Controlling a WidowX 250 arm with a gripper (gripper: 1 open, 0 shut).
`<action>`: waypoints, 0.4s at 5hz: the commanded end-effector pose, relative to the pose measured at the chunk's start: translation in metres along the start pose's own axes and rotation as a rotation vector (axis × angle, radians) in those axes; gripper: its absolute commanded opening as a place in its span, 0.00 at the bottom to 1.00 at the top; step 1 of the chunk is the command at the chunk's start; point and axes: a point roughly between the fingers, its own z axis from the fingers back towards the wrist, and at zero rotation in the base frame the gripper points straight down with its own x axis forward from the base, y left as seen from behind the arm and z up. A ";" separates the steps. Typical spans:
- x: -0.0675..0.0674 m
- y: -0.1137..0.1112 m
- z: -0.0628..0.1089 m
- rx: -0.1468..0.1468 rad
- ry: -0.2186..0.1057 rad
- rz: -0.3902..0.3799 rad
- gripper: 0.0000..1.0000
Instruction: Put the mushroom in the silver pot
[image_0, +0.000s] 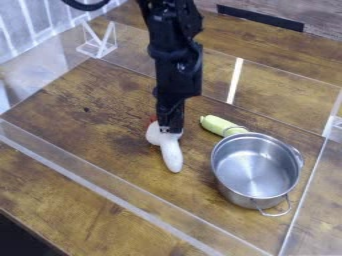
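The mushroom lies on its side on the wooden table, its white stem pointing toward the front and its red-brown cap end under my gripper. The gripper points straight down with its fingers together, right at the cap end. The frames do not show whether it touches the cap. The mushroom rests on the table and is not lifted. The silver pot stands upright to the right of the mushroom, with nothing visible inside it.
A small yellow-green vegetable lies between the gripper and the pot's far rim. Low clear acrylic walls fence the work area at the front, and a clear stand sits at the back left.
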 end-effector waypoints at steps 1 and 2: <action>-0.005 0.003 -0.003 0.026 -0.036 0.010 0.00; -0.004 0.007 0.014 0.019 -0.014 0.016 0.00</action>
